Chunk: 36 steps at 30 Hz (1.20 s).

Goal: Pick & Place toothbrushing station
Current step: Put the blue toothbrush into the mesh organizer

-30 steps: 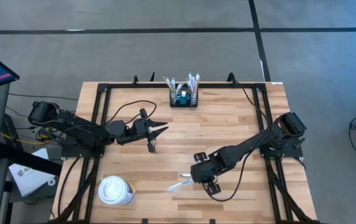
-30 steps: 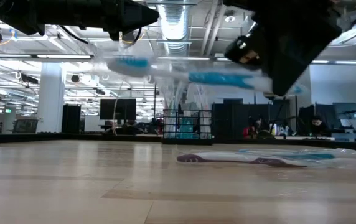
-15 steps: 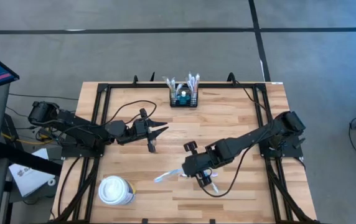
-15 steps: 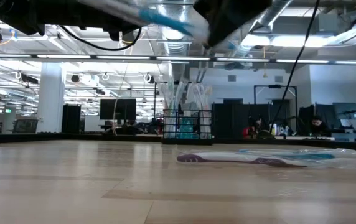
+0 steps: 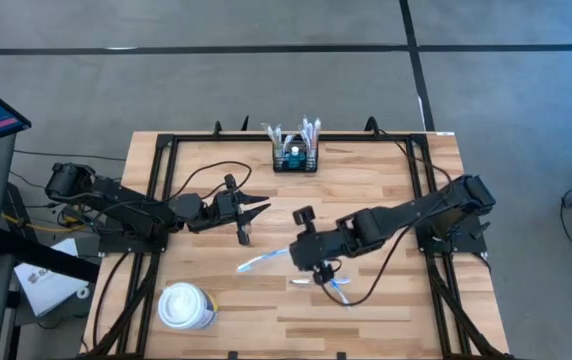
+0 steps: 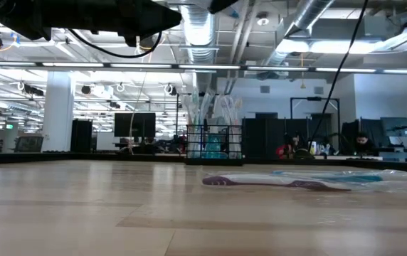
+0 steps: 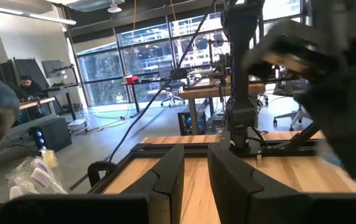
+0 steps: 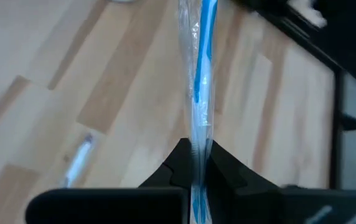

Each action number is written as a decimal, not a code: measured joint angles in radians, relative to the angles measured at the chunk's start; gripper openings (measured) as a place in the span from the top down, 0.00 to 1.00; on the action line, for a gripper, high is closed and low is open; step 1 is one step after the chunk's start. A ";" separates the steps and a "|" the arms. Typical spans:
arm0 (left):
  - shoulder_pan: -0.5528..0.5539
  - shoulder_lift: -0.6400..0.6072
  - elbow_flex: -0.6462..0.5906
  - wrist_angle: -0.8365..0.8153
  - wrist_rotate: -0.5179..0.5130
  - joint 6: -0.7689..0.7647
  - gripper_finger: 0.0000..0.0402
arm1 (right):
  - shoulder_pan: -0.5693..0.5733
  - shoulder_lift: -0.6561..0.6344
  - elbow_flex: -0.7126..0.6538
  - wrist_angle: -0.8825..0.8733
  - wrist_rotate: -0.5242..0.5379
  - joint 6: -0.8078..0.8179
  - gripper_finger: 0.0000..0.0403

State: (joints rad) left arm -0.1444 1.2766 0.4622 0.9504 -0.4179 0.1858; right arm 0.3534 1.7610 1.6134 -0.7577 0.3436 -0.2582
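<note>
One wrapped toothbrush point(image 5: 264, 261) aloft at frame centre, pinched in the right gripper point(image 5: 301, 255).
Toothbrushing station point(image 5: 295, 156) stands top centre: light, stiff mesh, best gripped by its rim. Left gripper point(image 5: 256, 209) waits mid-left, fingers spread.

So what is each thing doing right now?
Right gripper: shut on the wrapped toothbrush, holding it above the table.
Left gripper: open, holding nothing, waiting over the table's left side.
Black wire box: upright at the far edge, with toothbrushes standing in it.
White cup: standing, lid on.
Purple toothbrush: lying flat on the table.
</note>
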 joint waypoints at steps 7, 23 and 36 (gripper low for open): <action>0.000 0.000 0.000 0.001 0.000 0.000 0.83 | 0.000 -0.107 -0.005 -0.028 0.064 0.001 0.97; 0.000 0.000 0.000 0.063 0.190 -0.007 0.83 | -0.082 -0.408 -0.348 0.227 0.106 0.019 0.97; 0.000 0.000 0.000 0.221 0.189 0.019 0.83 | -0.148 -0.466 -0.518 0.553 0.016 -0.064 0.97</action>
State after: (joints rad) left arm -0.1448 1.2766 0.4622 1.1715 -0.2291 0.2044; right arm 0.2050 1.2951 1.0953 -0.2044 0.3598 -0.3222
